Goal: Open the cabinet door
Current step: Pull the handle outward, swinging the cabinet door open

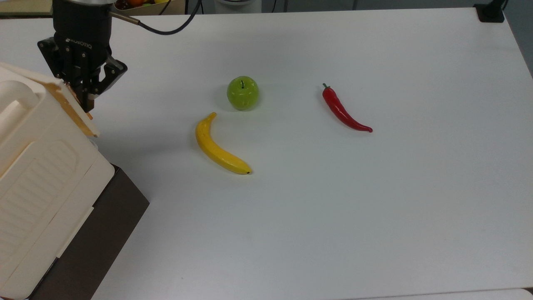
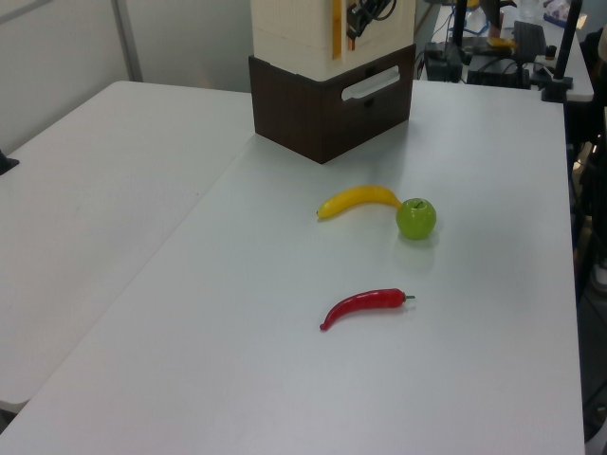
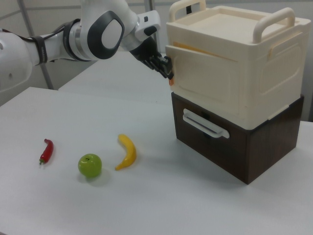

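1. Gripper (image 1: 88, 109) clamped on the free edge of the cabinet door (image 3: 203, 73), at the top view's upper left.
2. Door ajar: orange-brown inner edge shows in the gap against the cabinet (image 3: 244, 63).
3. Cabinet sits on the white table (image 1: 333, 208).
4. Banana (image 1: 218, 146), green apple (image 1: 242, 92), red chili (image 1: 343, 110) lie well apart from cabinet.

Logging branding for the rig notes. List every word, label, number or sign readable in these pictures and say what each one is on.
"ROBOTIQ": white letters on the black body of the gripper, read in the top view.
The cabinet, its cabinet door, the banana, the apple, the chili pepper and the table carry no readable text.
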Robot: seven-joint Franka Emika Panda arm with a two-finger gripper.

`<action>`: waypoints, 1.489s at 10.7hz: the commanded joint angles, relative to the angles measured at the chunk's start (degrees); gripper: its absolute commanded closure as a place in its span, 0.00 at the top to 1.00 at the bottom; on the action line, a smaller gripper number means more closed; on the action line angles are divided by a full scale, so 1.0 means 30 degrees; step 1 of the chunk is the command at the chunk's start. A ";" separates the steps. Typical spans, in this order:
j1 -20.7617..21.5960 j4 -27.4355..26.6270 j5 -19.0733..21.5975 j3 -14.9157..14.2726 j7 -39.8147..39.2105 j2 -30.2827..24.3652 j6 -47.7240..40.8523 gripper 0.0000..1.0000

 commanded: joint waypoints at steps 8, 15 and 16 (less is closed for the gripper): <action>0.0297 0.0267 0.1482 -0.0071 0.0237 -0.2922 -0.5405 1.00; 0.0239 0.1882 0.1744 -0.0100 0.0471 -0.1814 -0.0755 1.00; 0.0238 0.1882 0.1775 -0.0100 0.0472 -0.1462 0.0007 1.00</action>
